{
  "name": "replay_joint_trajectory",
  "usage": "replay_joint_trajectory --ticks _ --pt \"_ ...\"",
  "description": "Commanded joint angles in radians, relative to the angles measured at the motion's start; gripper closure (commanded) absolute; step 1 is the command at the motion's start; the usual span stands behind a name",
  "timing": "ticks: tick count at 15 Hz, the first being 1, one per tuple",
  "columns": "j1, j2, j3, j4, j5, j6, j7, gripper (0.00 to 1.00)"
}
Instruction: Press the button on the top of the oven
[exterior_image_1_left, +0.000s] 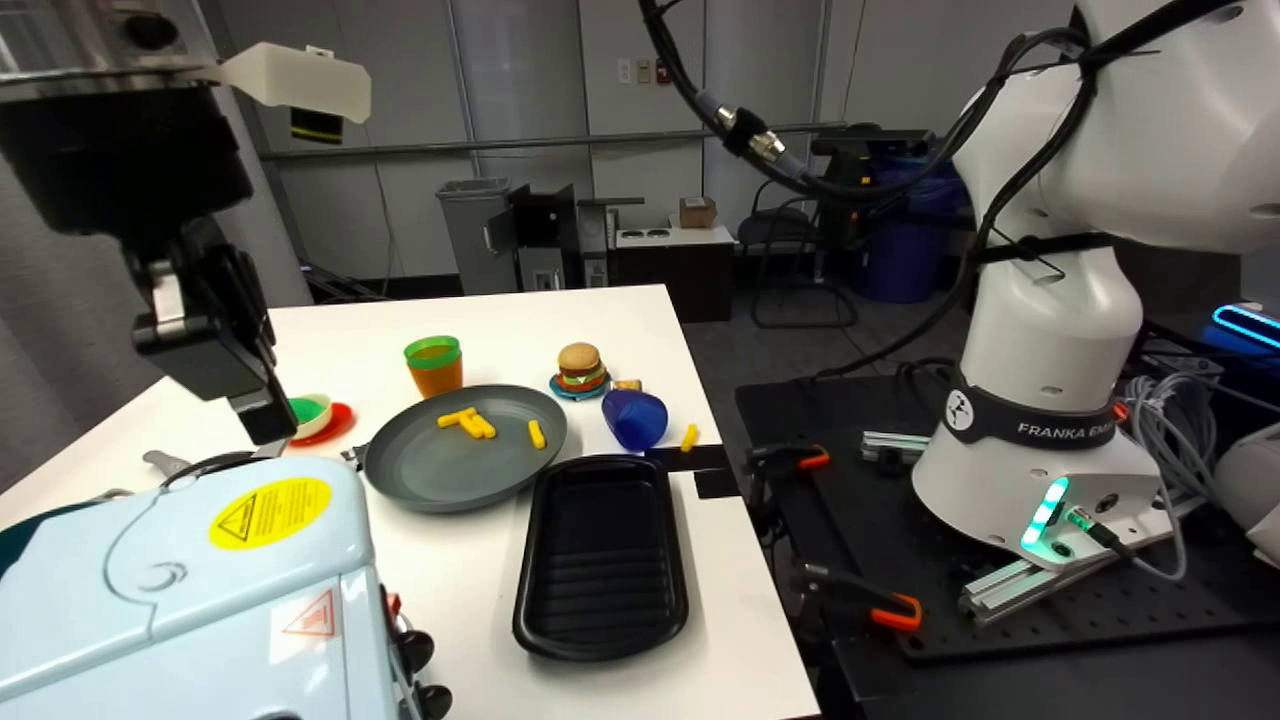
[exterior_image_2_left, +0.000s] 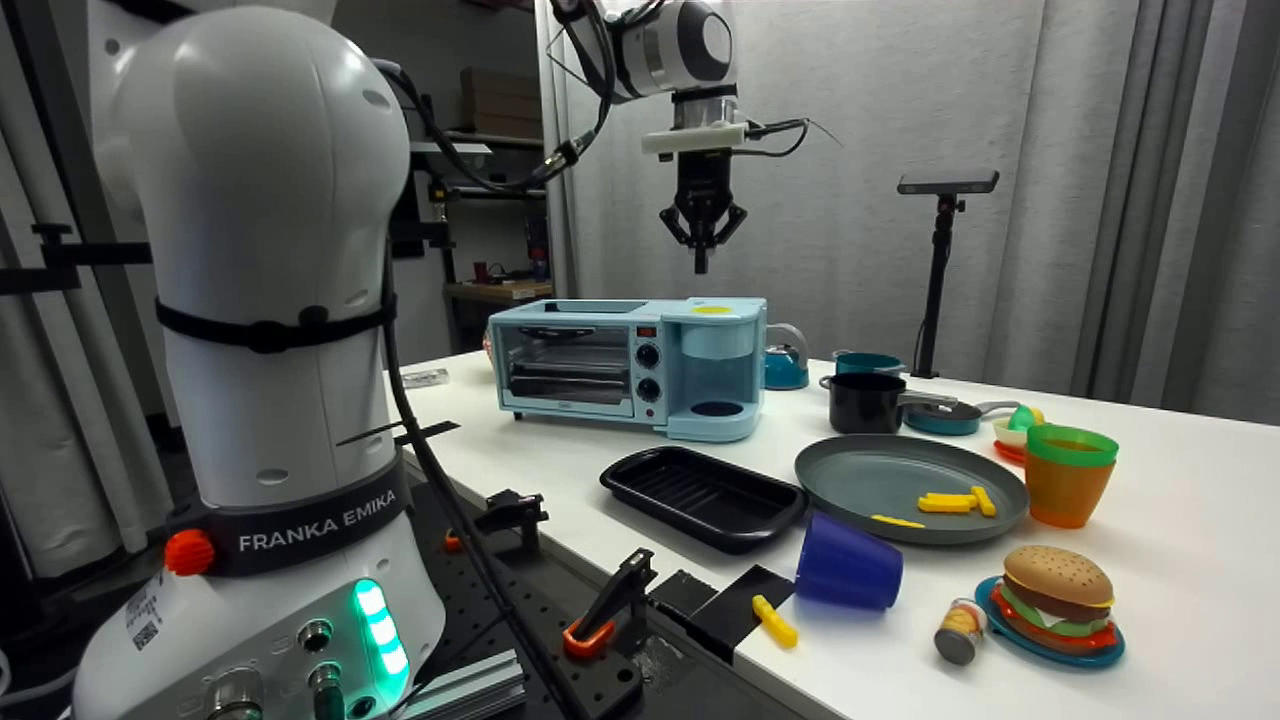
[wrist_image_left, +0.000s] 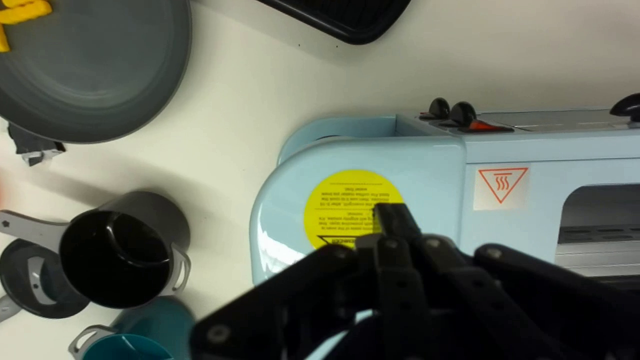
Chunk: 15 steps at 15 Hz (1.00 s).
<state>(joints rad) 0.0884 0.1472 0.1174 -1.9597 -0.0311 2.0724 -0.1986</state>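
The light-blue oven (exterior_image_2_left: 660, 325) stands on the table in an exterior view, with a yellow round sticker (exterior_image_2_left: 712, 310) on top at one end. Its top also shows in an exterior view (exterior_image_1_left: 330, 560) and in the wrist view (wrist_image_left: 435, 200). A faint crescent mark (exterior_image_1_left: 163, 576) shows on the top; I cannot tell whether it is a button, and no clear button is visible. My gripper (exterior_image_2_left: 701, 262) is shut and empty, pointing down above the sticker end, apart from the surface. In the wrist view its fingertips (wrist_image_left: 395, 217) cover part of the sticker and lid.
A black tray (exterior_image_2_left: 700, 495) and a grey pan (exterior_image_2_left: 850, 475) with yellow sticks lie near the oven. A black pot (exterior_image_2_left: 865, 403) and a teal kettle (exterior_image_2_left: 785, 370) stand close by. A tilted blue cup (exterior_image_2_left: 848, 562) and a toy burger (exterior_image_2_left: 1055, 595) lie further off.
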Motion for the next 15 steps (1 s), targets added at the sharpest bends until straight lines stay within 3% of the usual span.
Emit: replay_joint_trajectory --ticks 1,15 --pt "0.011 0.069 0.009 0.079 -0.002 -0.018 -0.045 1.0" --pt "0.042 0.198 0.034 0.227 -0.032 -0.037 -0.077 1.0"
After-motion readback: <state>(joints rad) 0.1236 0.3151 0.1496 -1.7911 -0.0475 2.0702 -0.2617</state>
